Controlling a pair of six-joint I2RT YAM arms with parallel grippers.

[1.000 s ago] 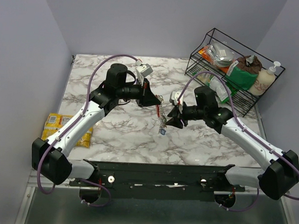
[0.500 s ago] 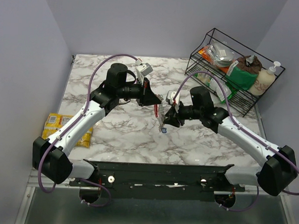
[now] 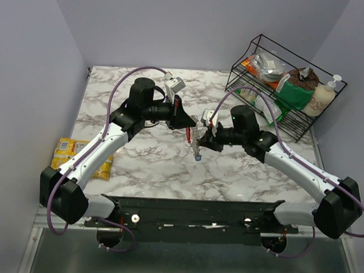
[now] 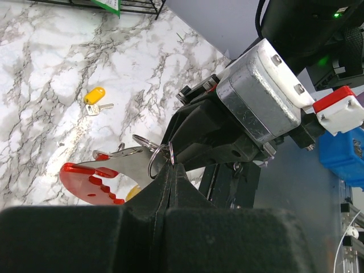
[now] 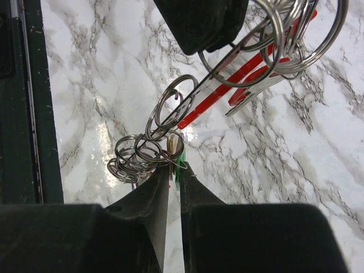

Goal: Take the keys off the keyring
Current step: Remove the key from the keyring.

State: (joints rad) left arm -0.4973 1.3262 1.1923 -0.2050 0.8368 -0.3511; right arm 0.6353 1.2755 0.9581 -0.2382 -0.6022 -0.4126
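Step in hand: pulling a key off, judged from the grips.

Left pincer (image 4: 170,169) is fully closed on the grey metal end of the keyring (image 4: 91,180) and holds it up off the marble surface (image 3: 138,168), centre of the table, between the two arms. The keys (image 3: 197,153) dangle from the keyring's lower end on a bunch of small split rings.

Right pincer (image 5: 173,177) sits right of the bunch, narrowed to a thin slit with the green key (image 5: 180,165) between its tips. It looks like a pinch, but how firm, can't tell.

One yellow key (image 4: 95,96) lies loose on the surface, apart from the bunch, so probably one is already off.

Next move likely calls for the left pincer to brace the keyring while the right works the green key's split ring along and out through the opening. The rings are tangled, so the pull could snag.

Keyring's long axis slants down from the left pincer. The red end hangs beside and below that pincer, on the side away from the right pincer.
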